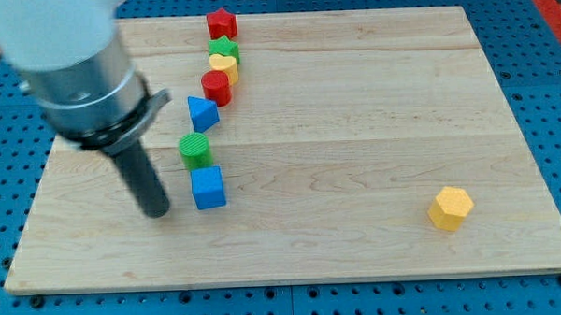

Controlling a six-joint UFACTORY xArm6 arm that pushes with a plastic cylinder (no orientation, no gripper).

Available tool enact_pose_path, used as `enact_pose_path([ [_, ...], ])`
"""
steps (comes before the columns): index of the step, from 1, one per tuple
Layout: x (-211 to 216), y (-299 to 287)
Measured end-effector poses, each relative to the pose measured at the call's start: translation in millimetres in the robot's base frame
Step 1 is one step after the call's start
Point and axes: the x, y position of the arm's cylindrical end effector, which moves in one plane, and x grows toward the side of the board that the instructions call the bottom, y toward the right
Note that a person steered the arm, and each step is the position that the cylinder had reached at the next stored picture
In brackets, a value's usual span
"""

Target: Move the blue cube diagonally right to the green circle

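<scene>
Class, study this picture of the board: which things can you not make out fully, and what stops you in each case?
- Arm body, camera view: blurred and cut off by the view's top and left edges.
- Green block, camera view: shape unclear, crowded between the red star and the yellow block.

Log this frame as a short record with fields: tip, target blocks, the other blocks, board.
tip: my tip rests on the board just to the view's left of the blue cube, a small gap between
green circle: green cylinder right above the blue cube, about touching
column above: blue triangle, red cylinder, yellow block, green block, red block
apart: yellow hexagon, lower right
board: wooden board
</scene>
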Motion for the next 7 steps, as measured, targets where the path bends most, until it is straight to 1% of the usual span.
enact_pose_path([
  [1, -21, 62],
  [2, -21, 62],
  [3, -36, 79],
  [4, -49, 77],
  [6, -50, 76],
  [7, -50, 64],
])
